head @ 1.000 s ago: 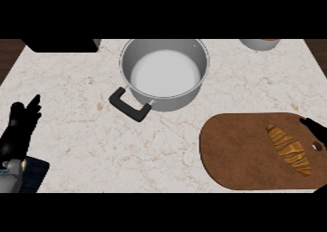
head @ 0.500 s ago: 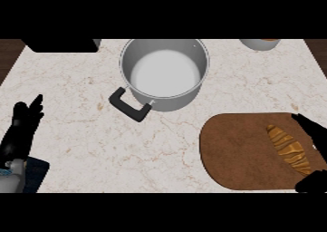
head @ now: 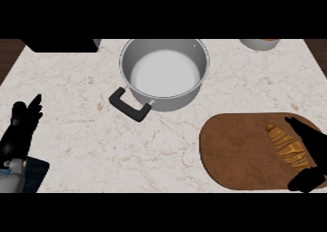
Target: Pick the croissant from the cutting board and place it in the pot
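A golden croissant lies on the right part of the round brown cutting board at the lower right. My right hand is over the croissant's right side, fingers straight along it and thumb low near the board's edge, so it is open. The grey steel pot with a black handle stands at the top centre with nothing inside. My left hand rests open at the left edge, fingers up.
A black object sits at the top left corner of the marble counter. A small bowl shows at the top right edge. A dark blue item lies by my left forearm.
My right hand has come in from the right edge over the croissant, covering its right side. The left hand has barely moved.
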Robot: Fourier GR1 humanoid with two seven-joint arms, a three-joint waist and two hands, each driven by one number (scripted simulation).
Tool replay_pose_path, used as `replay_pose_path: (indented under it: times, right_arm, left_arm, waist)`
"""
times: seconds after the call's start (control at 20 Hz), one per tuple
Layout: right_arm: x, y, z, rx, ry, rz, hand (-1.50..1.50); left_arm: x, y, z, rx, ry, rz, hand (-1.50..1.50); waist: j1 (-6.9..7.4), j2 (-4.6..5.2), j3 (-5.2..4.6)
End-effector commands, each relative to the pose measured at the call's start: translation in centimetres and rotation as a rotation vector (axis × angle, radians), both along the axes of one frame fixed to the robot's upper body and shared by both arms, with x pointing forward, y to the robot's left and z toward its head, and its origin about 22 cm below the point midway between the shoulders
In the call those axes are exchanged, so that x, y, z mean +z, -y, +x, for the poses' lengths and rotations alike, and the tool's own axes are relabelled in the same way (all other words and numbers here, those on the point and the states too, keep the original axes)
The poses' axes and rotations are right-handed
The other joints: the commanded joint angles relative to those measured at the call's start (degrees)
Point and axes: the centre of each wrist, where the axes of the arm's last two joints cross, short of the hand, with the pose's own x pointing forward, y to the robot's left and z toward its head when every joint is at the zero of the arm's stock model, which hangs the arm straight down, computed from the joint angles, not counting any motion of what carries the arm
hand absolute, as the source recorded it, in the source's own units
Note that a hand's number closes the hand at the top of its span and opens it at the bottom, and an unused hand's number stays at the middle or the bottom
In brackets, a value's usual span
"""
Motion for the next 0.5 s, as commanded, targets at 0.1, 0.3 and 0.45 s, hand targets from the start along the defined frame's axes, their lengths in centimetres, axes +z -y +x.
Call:
replay_pose_path:
  times: [0.1, 0.3, 0.45]
  right_arm:
    - [-0.5, 0.1, 0.9, -0.002, -0.032, 0.014, -1.5]
    - [-0.8, 0.8, 3.1, -0.012, -0.031, 0.033, -1.5]
    - [-3.6, 2.6, 2.8, -0.018, -0.018, 0.037, -1.5]
  left_arm:
    - [-2.0, 1.0, 0.7, -0.009, 0.008, -0.005, 0.0]
    - [-0.5, 0.1, 2.5, -0.012, 0.008, -0.006, 0.0]
    - [0.6, 1.0, 0.2, 0.009, 0.009, 0.002, 0.0]
  waist:
    - [-0.16, 0.02, -0.01]
    - [-0.13, 0.06, -0.01]
    - [0.1, 0.01, 0.01]
